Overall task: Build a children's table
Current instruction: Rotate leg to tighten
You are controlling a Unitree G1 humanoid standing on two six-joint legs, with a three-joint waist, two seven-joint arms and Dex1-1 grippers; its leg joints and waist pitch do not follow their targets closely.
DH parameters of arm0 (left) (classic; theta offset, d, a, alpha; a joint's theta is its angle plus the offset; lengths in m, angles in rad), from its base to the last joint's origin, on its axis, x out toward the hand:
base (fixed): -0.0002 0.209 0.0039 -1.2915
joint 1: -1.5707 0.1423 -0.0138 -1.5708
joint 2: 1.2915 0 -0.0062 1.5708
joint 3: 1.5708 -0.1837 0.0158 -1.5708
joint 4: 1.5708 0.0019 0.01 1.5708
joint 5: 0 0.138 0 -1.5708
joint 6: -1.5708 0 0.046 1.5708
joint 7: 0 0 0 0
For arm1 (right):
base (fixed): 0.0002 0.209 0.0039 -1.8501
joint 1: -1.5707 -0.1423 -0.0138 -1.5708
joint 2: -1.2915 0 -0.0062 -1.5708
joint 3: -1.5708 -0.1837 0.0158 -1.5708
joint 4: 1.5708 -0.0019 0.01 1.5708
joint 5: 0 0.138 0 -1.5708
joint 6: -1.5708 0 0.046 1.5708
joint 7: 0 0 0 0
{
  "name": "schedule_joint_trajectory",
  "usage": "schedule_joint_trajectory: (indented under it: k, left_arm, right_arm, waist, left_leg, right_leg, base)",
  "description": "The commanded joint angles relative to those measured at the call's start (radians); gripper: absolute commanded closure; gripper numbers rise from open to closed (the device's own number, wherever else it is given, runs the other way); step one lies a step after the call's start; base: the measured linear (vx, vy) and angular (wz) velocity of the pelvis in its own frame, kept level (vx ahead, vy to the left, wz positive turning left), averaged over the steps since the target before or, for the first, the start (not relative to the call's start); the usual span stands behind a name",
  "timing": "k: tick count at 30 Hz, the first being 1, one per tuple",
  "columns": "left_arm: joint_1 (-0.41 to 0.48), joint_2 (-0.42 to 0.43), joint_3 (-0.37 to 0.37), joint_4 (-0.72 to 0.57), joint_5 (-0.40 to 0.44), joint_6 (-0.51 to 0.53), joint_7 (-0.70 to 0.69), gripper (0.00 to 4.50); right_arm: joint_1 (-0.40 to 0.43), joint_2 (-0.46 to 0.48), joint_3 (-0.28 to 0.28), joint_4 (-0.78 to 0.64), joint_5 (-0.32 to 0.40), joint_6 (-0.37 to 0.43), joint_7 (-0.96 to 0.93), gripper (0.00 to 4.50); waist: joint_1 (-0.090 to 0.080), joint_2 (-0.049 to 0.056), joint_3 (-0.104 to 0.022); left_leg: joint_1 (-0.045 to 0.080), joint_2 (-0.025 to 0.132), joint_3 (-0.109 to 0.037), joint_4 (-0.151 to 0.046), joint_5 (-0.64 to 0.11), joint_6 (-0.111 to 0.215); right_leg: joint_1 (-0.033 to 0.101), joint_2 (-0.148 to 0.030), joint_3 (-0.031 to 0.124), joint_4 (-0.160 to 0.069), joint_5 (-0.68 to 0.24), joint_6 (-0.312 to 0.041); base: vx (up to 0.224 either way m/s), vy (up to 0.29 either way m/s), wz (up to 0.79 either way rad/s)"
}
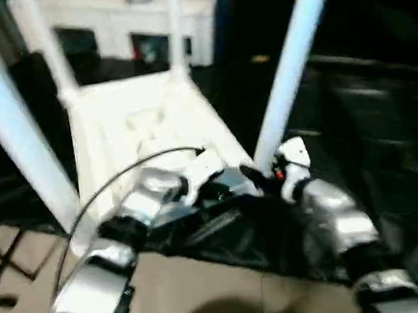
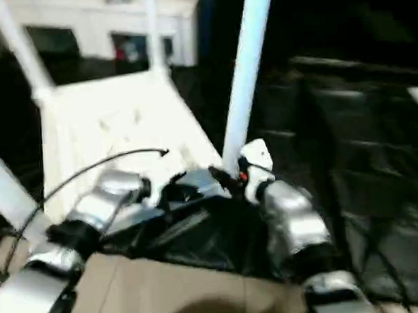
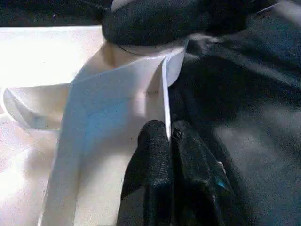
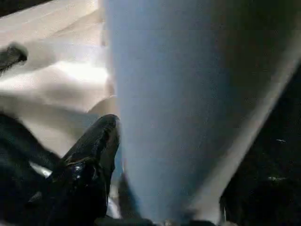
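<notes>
The right gripper maybe hugs the last leg; left gripper pinches the tabletop's rim. Next, push the leg down.

The table top is lying upside down on a dark surface, its legs standing up. Tan floor is showing below.

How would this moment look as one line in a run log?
table: upside down, legs up | left tool: shut on table rim | right tool: at near right leg
</notes>
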Motion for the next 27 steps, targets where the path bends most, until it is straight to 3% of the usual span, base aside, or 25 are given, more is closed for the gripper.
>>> schedule_joint_trajectory:
  k: [1, 2, 3, 4, 5, 8, 9, 11, 15, 22, 27]
  left_arm:
    - [0.040, 0.020, -0.032, -0.013, -0.032, -0.045, -0.117, 4.50]
    - [0.041, 0.025, -0.033, -0.015, -0.033, -0.048, -0.125, 4.50]
    - [0.045, 0.042, -0.030, -0.026, -0.041, -0.049, -0.156, 4.50]
    - [0.046, 0.056, -0.028, -0.033, -0.048, -0.057, -0.183, 4.50]
    - [0.046, 0.057, -0.027, -0.034, -0.048, -0.058, -0.186, 4.50]
    - [0.047, 0.091, -0.029, -0.043, -0.062, -0.079, -0.253, 4.50]
    - [0.047, 0.096, -0.030, -0.043, -0.064, -0.083, -0.262, 4.50]
    - [0.047, 0.118, -0.036, -0.049, -0.068, -0.096, -0.316, 4.50]
    - [0.037, 0.130, -0.038, -0.038, -0.066, -0.105, -0.341, 4.50]
    - [0.020, 0.125, -0.028, -0.017, -0.071, -0.097, -0.351, 4.50]
    - [0.024, 0.120, -0.020, -0.016, -0.069, -0.083, -0.320, 4.50]
  right_arm:
    - [0.019, -0.031, 0.040, -0.017, 0.012, 0.006, 0.112, 1.36]
    - [0.019, -0.037, 0.042, -0.019, 0.013, 0.005, 0.126, 1.36]
    - [0.023, -0.064, 0.056, -0.033, 0.018, 0.009, 0.189, 1.36]
    - [0.028, -0.089, 0.070, -0.051, 0.025, 0.015, 0.248, 1.36]
    - [0.029, -0.091, 0.071, -0.054, 0.026, 0.016, 0.255, 1.36]
    - [0.036, -0.142, 0.102, -0.087, 0.041, 0.028, 0.384, 1.36]
    - [0.036, -0.148, 0.106, -0.090, 0.044, 0.029, 0.400, 1.36]
    - [0.030, -0.168, 0.121, -0.098, 0.054, 0.031, 0.468, 1.36]
    - [0.021, -0.171, 0.130, -0.104, 0.063, 0.039, 0.502, 1.72]
    - [0.031, -0.160, 0.140, -0.114, 0.076, 0.058, 0.522, 1.84]
    - [0.055, -0.142, 0.124, -0.126, 0.080, 0.059, 0.485, 1.86]
  waist:
    - [0.002, -0.014, -0.055]
    - [0.003, -0.012, -0.057]
    - [0.003, -0.010, -0.056]
    - [0.002, -0.016, -0.054]
    - [0.001, -0.013, -0.051]
    - [0.000, -0.016, -0.046]
    - [-0.001, -0.024, -0.044]
    - [0.001, -0.020, -0.040]
    - [0.002, -0.022, -0.041]
    - [0.008, -0.029, -0.043]
    - [0.010, -0.023, -0.042]
  left_leg:
    - [-0.005, -0.022, 0.028, -0.025, 0.036, 0.132]
    - [-0.005, -0.019, 0.027, -0.026, 0.008, 0.141]
    - [-0.002, -0.015, 0.027, -0.027, -0.004, 0.144]
    - [-0.002, -0.011, 0.027, -0.029, -0.031, 0.148]
    - [0.001, -0.007, 0.027, -0.032, -0.065, 0.147]
    - [0.005, -0.001, 0.031, -0.039, -0.137, 0.131]
    - [0.005, 0.001, 0.034, -0.039, -0.149, 0.128]
    - [0.009, 0.004, 0.037, -0.044, -0.190, 0.103]
    - [0.009, 0.003, 0.042, -0.044, -0.179, 0.090]
    - [0.005, -0.001, 0.046, -0.037, -0.124, 0.109]
    - [0.006, 0.000, 0.045, -0.038, -0.129, 0.105]
  right_leg:
    - [0.052, -0.022, 0.047, -0.069, 0.344, -0.242]
    - [0.057, -0.021, 0.048, -0.067, 0.355, -0.257]
    - [0.054, -0.022, 0.048, -0.067, 0.352, -0.265]
    - [0.053, -0.021, 0.047, -0.067, 0.322, -0.274]
    - [0.050, -0.021, 0.047, -0.072, 0.268, -0.282]
    - [0.047, -0.025, 0.049, -0.082, 0.143, -0.282]
    - [0.045, -0.025, 0.051, -0.084, 0.122, -0.281]
    - [0.039, -0.026, 0.056, -0.089, 0.048, -0.272]
    - [0.036, -0.025, 0.064, -0.086, 0.064, -0.267]
    - [0.038, -0.026, 0.065, -0.080, 0.129, -0.270]
    - [0.037, -0.026, 0.065, -0.081, 0.122, -0.269]
  base:
    - [0.059, -0.005, -0.06]
    - [0.000, 0.000, 0.00]
    - [0.000, 0.000, 0.00]
    - [0.000, 0.000, 0.00]
    - [0.000, 0.000, 0.00]
    - [0.000, 0.000, 0.00]
    - [0.000, 0.000, 0.00]
    - [0.000, 0.000, 0.00]
    - [0.000, 0.000, 0.00]
    - [0.000, 0.000, 0.00]
    - [0.000, 0.000, 0.00]
